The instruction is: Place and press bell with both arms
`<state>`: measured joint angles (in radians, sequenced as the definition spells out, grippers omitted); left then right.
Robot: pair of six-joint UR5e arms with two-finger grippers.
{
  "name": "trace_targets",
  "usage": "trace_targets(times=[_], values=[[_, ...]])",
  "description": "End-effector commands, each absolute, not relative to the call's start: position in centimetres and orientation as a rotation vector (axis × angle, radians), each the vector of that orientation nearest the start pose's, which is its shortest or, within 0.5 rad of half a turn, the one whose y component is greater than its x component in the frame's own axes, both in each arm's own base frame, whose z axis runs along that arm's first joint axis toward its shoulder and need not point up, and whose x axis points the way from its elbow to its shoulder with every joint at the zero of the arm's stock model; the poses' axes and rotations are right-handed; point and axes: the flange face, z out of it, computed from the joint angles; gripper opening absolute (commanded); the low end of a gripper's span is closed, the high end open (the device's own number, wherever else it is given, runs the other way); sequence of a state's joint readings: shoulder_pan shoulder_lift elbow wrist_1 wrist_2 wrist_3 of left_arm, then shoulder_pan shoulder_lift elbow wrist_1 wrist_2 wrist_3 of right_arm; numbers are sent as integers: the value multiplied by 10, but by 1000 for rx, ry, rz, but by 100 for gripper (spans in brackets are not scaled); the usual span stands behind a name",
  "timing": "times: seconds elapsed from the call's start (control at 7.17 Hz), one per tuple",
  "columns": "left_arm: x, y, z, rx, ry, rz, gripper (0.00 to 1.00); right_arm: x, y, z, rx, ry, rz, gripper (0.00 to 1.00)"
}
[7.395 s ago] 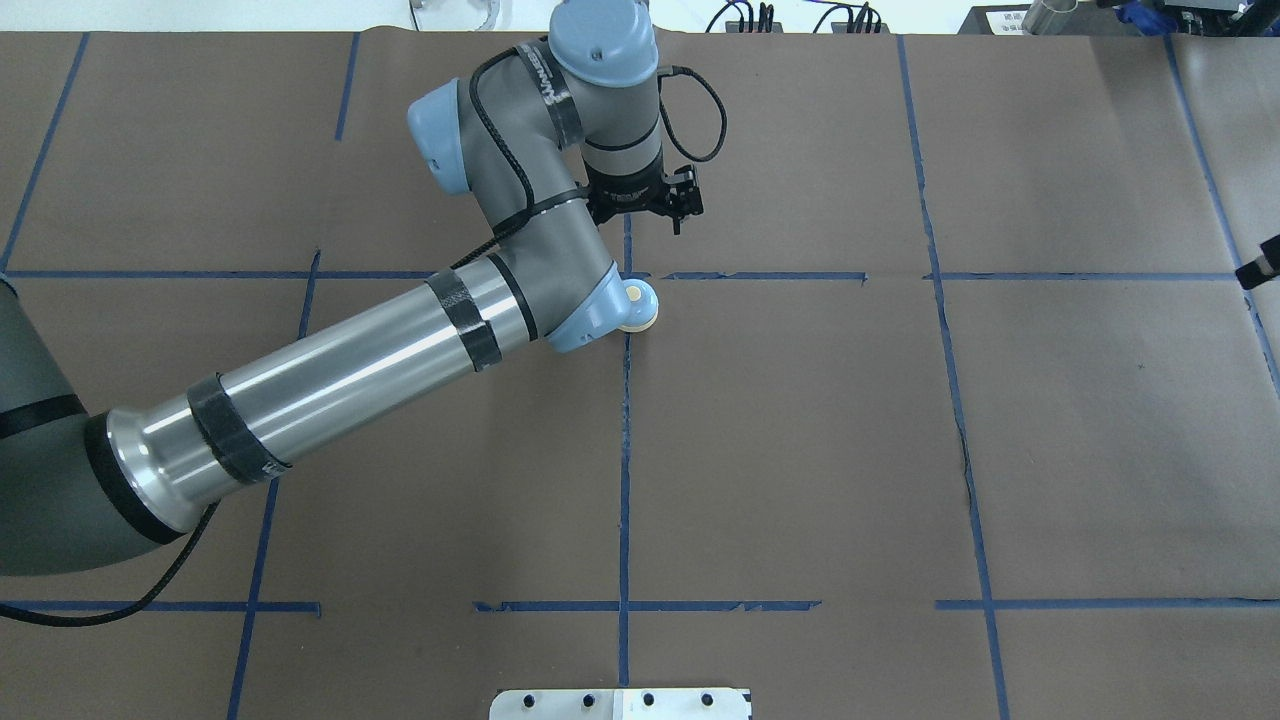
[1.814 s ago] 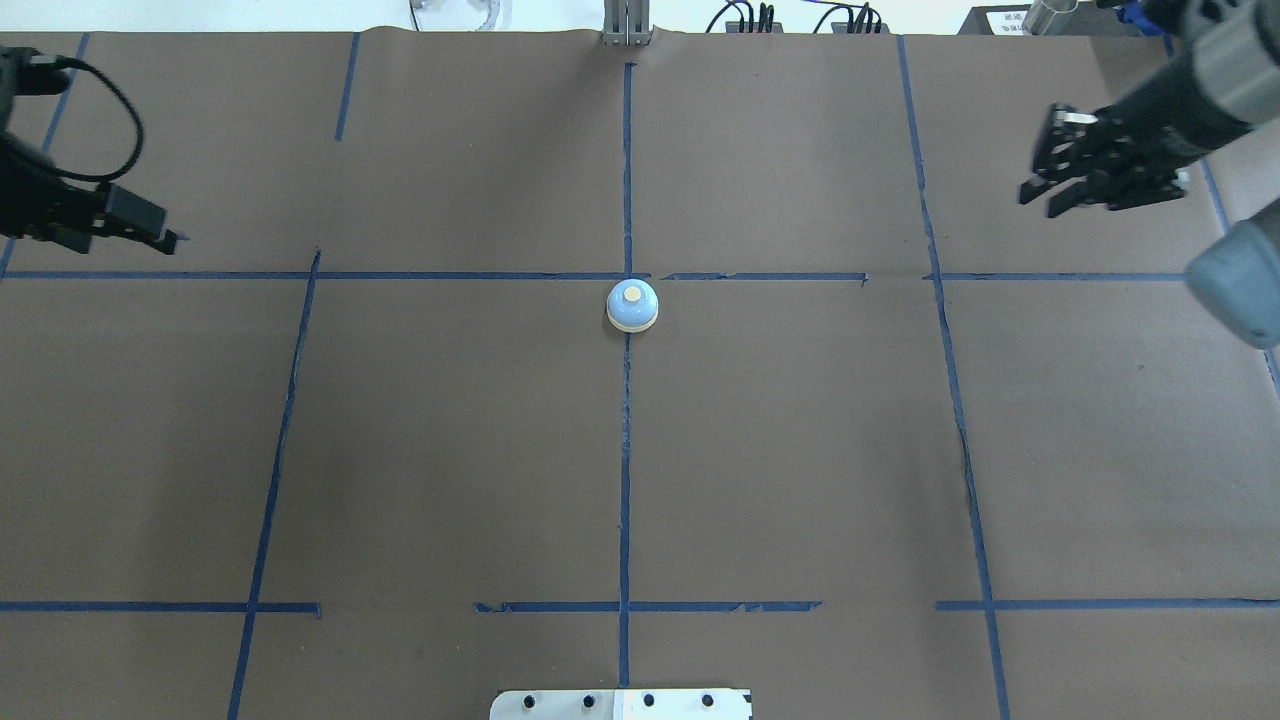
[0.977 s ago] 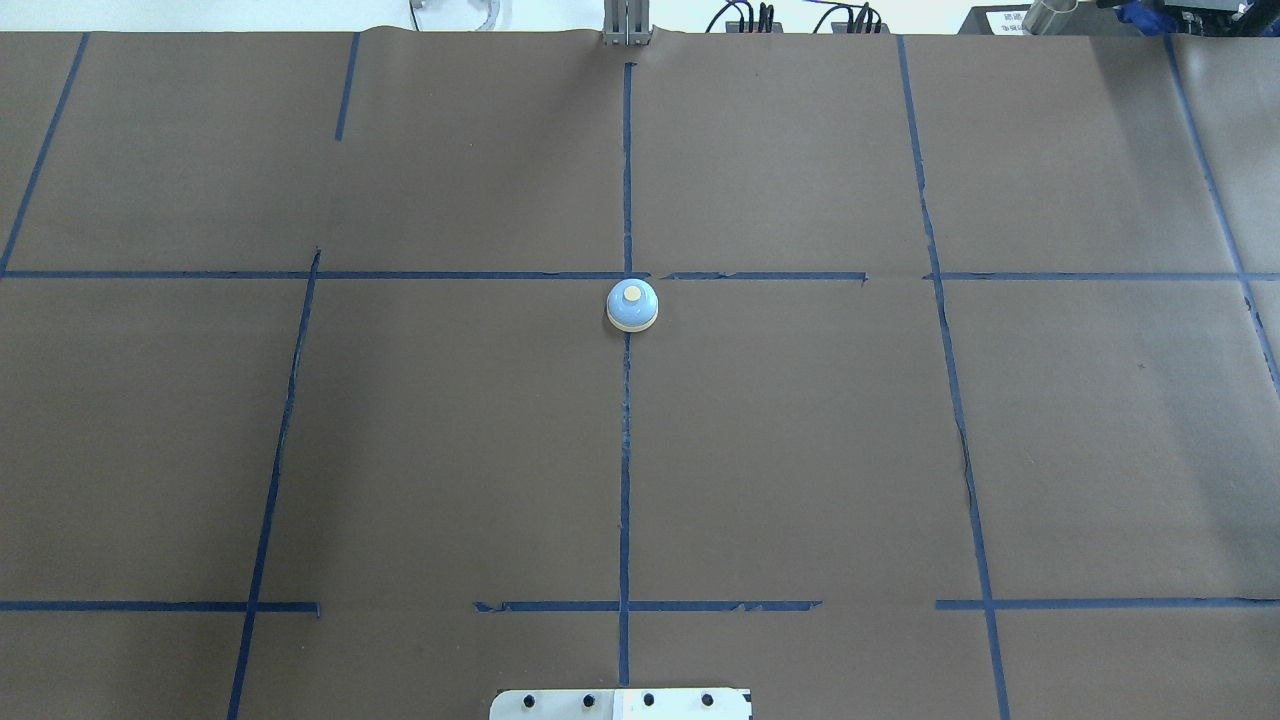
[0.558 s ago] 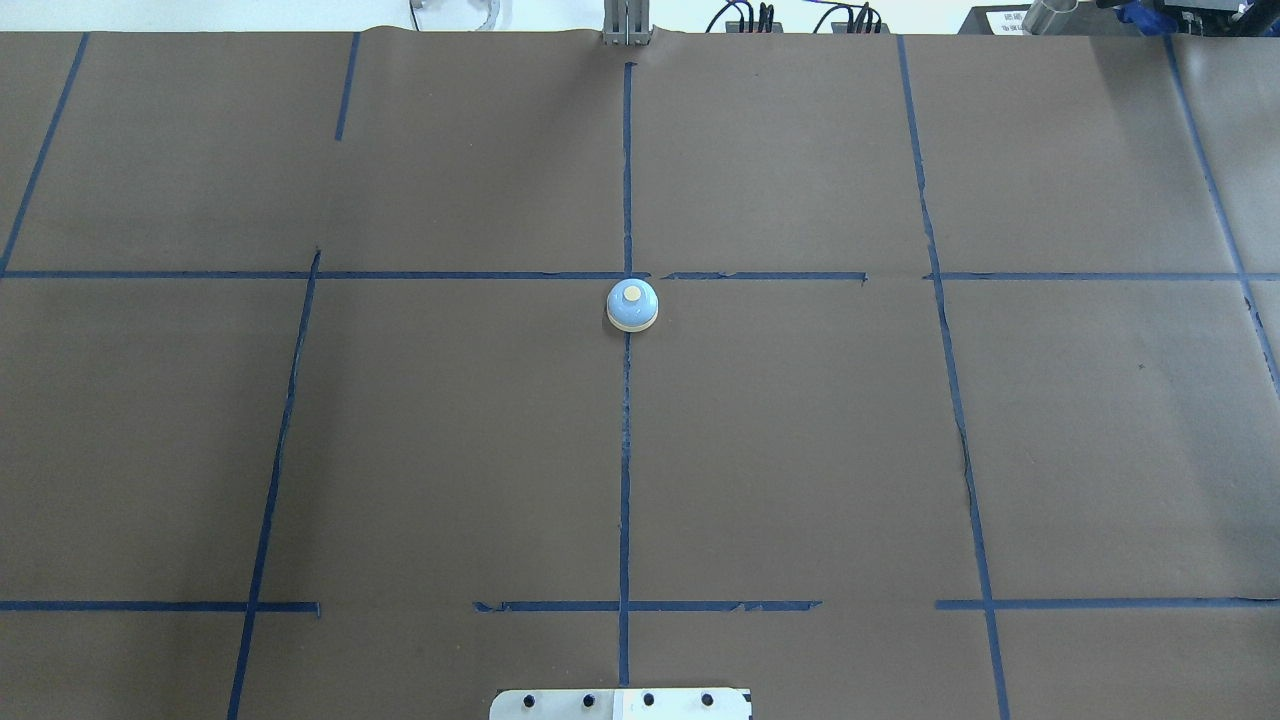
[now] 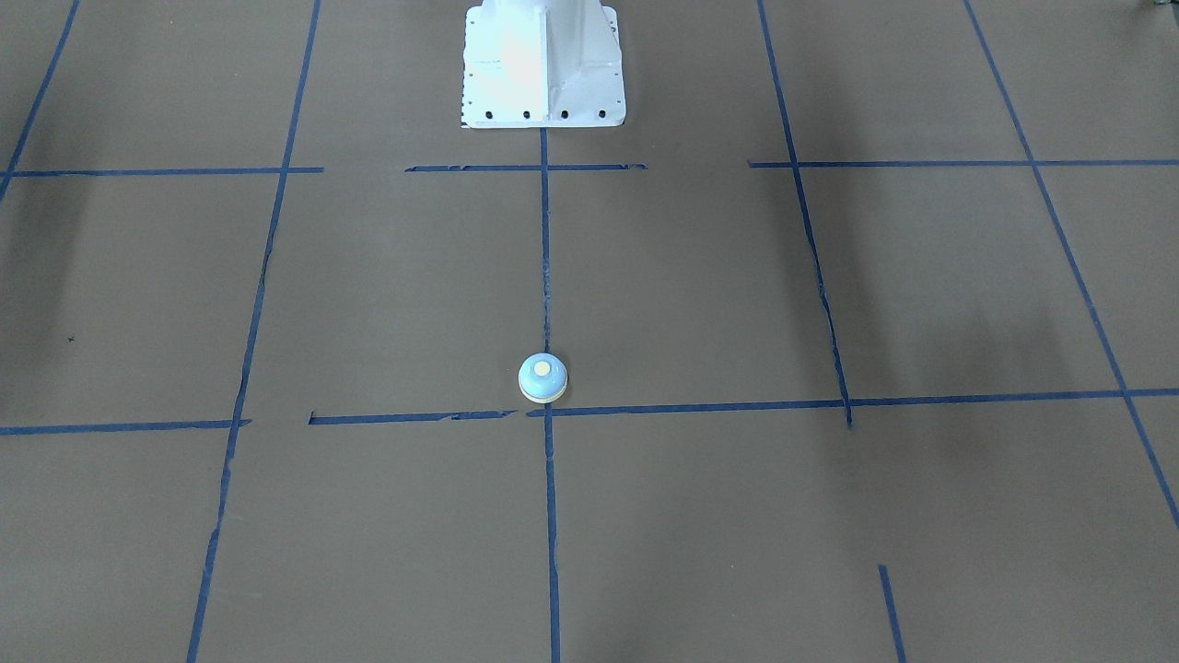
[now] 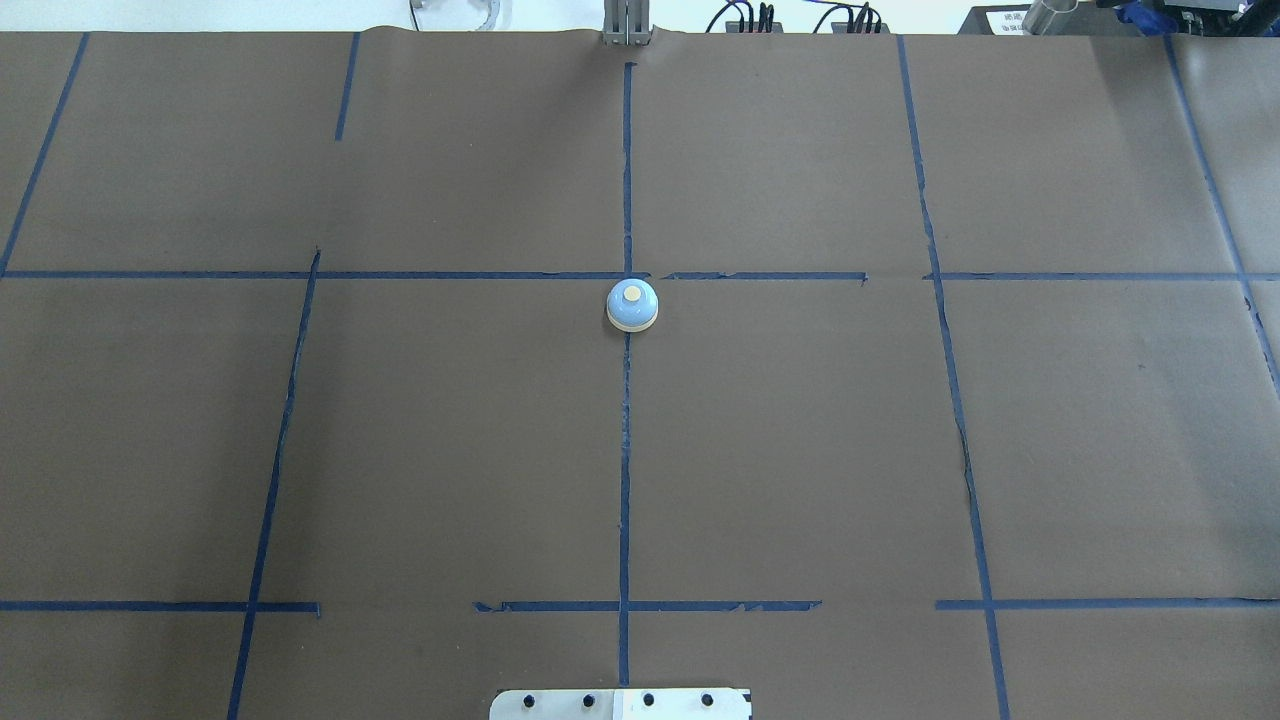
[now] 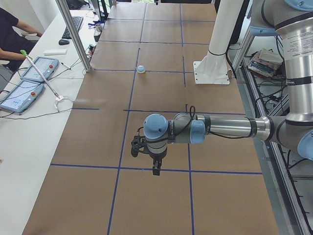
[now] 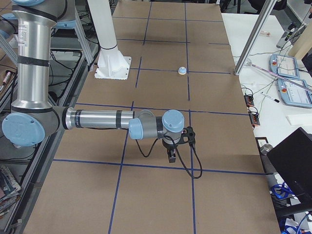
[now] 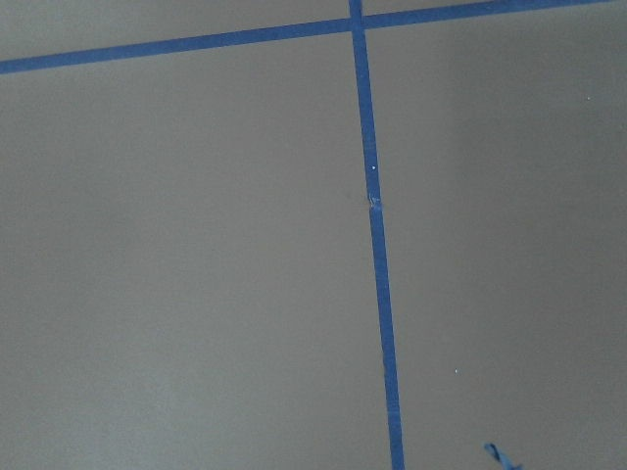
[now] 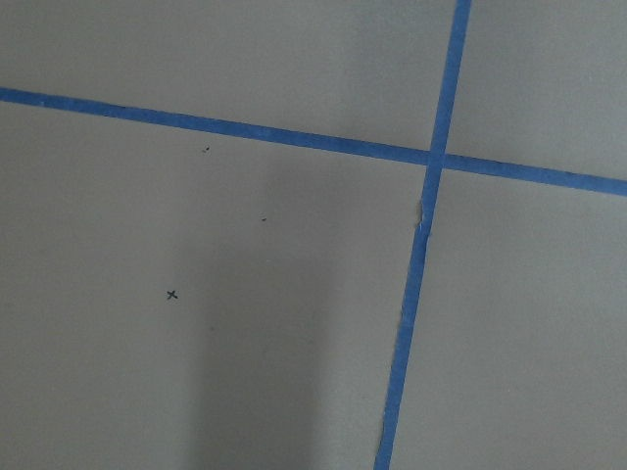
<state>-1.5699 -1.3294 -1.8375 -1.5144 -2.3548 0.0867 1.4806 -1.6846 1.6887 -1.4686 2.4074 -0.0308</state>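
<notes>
The bell (image 6: 632,305) is sitting upright near the middle of the bench (image 6: 800,450). Only the side views are showing the grippers: the left gripper (image 7: 155,169) is hanging over the bench's left end, the right gripper (image 8: 171,156) over its right end. Spread or pressed together, I cannot tell.

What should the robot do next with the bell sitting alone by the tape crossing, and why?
Probably swing the left claw toward the bell and hover over its cream button. The bell stands upright with nothing touching it, and the right claw hangs far off too.
</notes>
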Motion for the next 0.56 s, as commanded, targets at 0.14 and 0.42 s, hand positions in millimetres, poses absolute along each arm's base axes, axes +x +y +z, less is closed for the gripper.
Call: trace_targets(times=[0.14, 0.42], values=[[-61, -387, 637, 4, 800, 70, 100, 25, -454, 643, 44, -834, -209, 100], [-58, -387, 640, -12, 829, 62, 100, 25, -456, 642, 44, -832, -209, 100]])
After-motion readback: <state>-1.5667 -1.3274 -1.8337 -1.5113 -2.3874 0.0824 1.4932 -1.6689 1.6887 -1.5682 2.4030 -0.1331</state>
